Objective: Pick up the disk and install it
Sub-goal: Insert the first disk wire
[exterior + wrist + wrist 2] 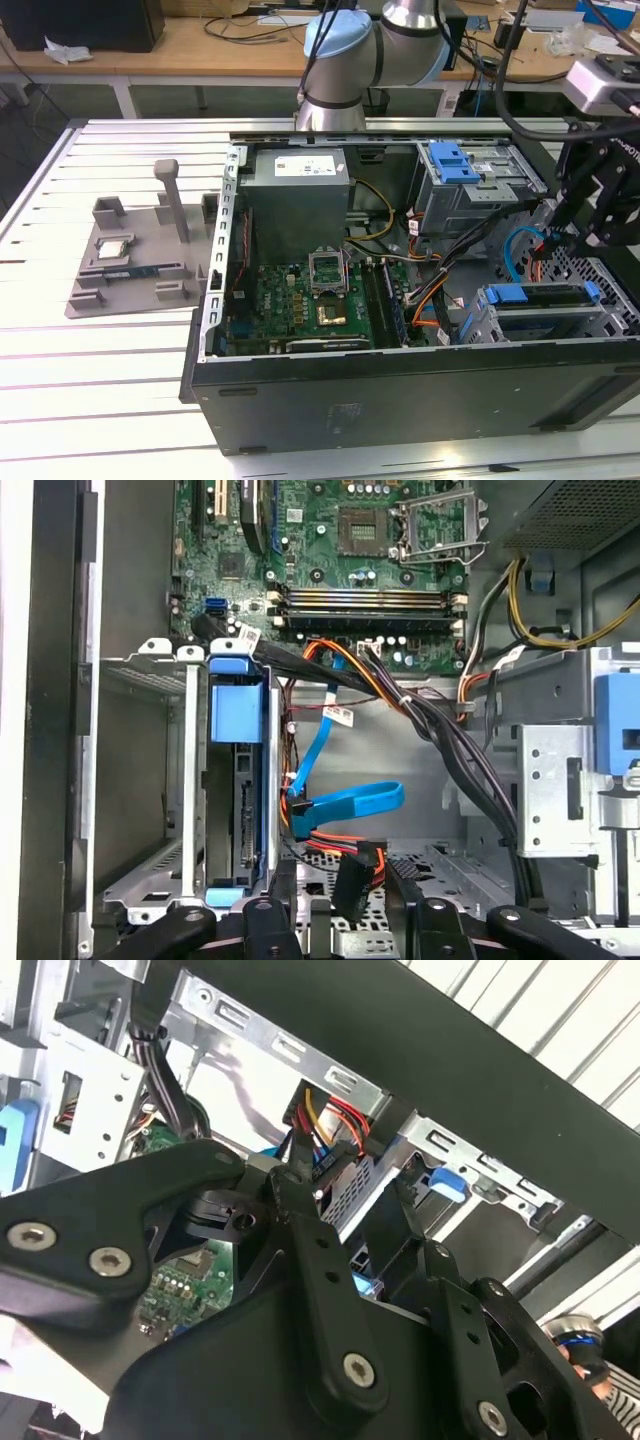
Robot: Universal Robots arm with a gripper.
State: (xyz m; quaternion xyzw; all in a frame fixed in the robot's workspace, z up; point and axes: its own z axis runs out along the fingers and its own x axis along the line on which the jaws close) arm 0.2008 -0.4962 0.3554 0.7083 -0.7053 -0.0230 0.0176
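The disk [545,318] lies in the lower drive cage at the exterior view's right end of the open computer case [400,400], with blue rails along its edges. In the first wrist view the disk [247,815] stands edge-on in that cage under a blue tab [238,708]. My gripper [568,232] hangs inside the case, just beyond the cage. Its fingers are open. A black power plug on red and orange wires [357,880] sits in the gap between them in the first wrist view, at my gripper [342,912]. The second wrist view shows my gripper [345,1185] pointing at red and yellow wires.
A loose blue data cable [350,800] curls beside the cage. A thick black cable bundle [440,730] crosses the case floor. The motherboard [315,305], power supply [298,205] and upper bay with a blue bracket [452,160] crowd the case. A grey fixture [135,265] sits on the table.
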